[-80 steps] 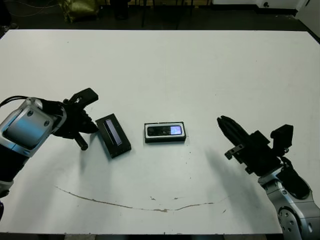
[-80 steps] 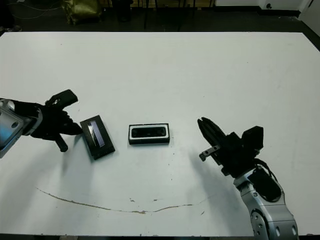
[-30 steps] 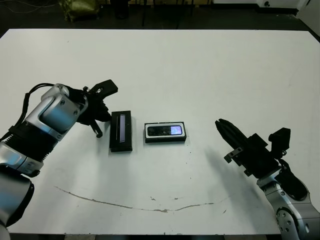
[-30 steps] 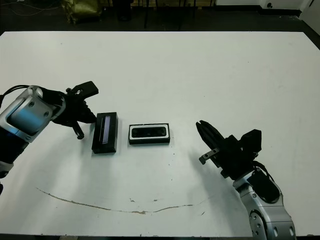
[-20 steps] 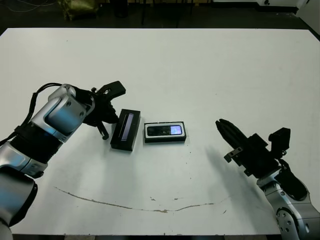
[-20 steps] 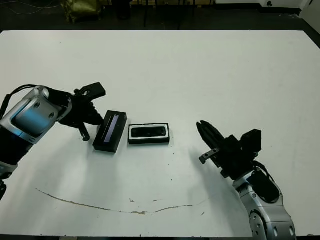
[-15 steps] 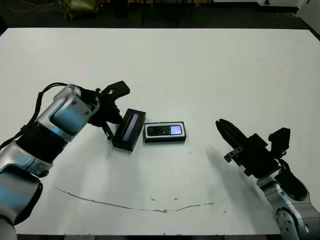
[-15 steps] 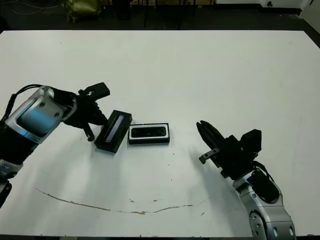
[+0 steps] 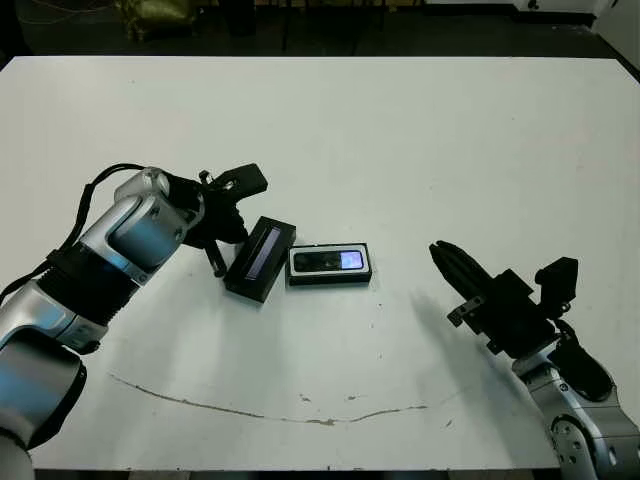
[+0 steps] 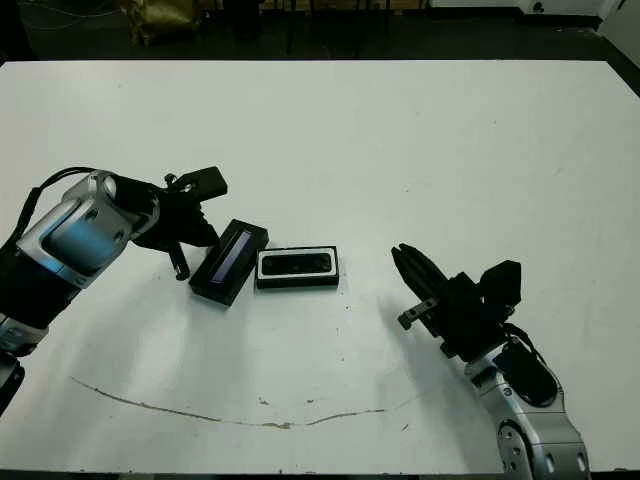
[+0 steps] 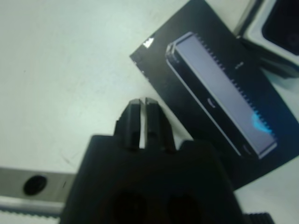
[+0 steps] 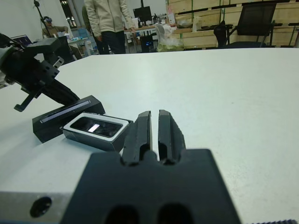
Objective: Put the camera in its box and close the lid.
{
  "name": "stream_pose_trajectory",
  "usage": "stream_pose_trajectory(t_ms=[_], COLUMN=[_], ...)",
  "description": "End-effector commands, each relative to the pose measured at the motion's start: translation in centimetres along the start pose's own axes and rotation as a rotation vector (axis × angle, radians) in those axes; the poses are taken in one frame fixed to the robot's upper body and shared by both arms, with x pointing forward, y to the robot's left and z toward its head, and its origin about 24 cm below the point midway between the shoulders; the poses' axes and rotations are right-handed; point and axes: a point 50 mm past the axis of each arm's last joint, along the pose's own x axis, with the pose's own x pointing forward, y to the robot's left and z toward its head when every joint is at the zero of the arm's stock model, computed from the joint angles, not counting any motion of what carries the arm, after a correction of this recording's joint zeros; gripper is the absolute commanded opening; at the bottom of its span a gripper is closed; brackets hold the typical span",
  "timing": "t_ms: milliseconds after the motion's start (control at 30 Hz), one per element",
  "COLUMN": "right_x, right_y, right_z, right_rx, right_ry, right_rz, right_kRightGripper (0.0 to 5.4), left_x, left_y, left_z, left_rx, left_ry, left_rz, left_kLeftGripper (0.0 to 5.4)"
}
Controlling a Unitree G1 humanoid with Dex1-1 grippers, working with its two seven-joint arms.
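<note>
Black with a white lining, the box [image 9: 330, 264] sits near the middle of the white table [image 9: 400, 150], and the camera [image 9: 329, 261] lies flat inside it, its bluish glossy patch toward the robot's right end. The lid [image 9: 260, 258] is not on the box: it lies on the table just beside the box's left end, turned at an angle, its greyish-purple stripe facing up, one corner close to the box or touching it.

The left gripper [image 9: 212, 258] reaches in from the left, the silver forearm bent across the table edge. Its fingers are pressed together with nothing between them, their tips down at the lid's outer long edge; the left wrist view shows the tips just beside that edge.

The right gripper [image 9: 447, 268] rests well apart from the box on the right side, pointing toward it, fingers closed side by side and empty.

A person [image 12: 109, 21] stands beyond the table in the right wrist view.
</note>
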Motion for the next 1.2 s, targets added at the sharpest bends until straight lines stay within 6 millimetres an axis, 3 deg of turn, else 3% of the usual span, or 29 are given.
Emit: stream_pose_trajectory(t_ms=[33,333,467,633,767,1000,1200], right_x=[-0.4,-0.5,-0.4,-0.4,-0.5,-0.5,-0.6], right_y=[0.0,-0.1,0.0,0.1,0.3,0.4,0.7], right_z=[-0.8,-0.7,-0.8,-0.9,-1.0,-1.4,-1.8], right_rx=[0.023,0.001,0.012,0.010,0.006,0.044,0.036], right_ry=[0.034,0.037,0.034,0.041,0.036,0.033,0.035], right_rz=[-0.010,-0.009,-0.008,-0.003,-0.007,-0.012,-0.017], right_kRightGripper=[0.00,0.00,0.00,0.00,0.00,0.00,0.00], left_x=[-0.3,-4.1,-6.6,-9.4,-10.5,-10.8,-10.5], left_y=[0.4,3.0,2.5,-0.6,-4.2,-10.1,-12.9], left_z=[-0.6,-1.2,-1.5,-1.8,-2.3,-3.7,-4.6], left_rx=[0.024,-0.142,-0.293,-0.299,-0.334,-0.521,-0.472], left_ry=[0.006,-0.245,-0.373,-0.487,-0.596,-0.697,-0.729], left_rz=[0.072,0.615,0.736,0.732,0.690,0.441,0.315], left_kLeftGripper=[0.03,0.03,0.11,1.08,2.03,3.71,5.12])
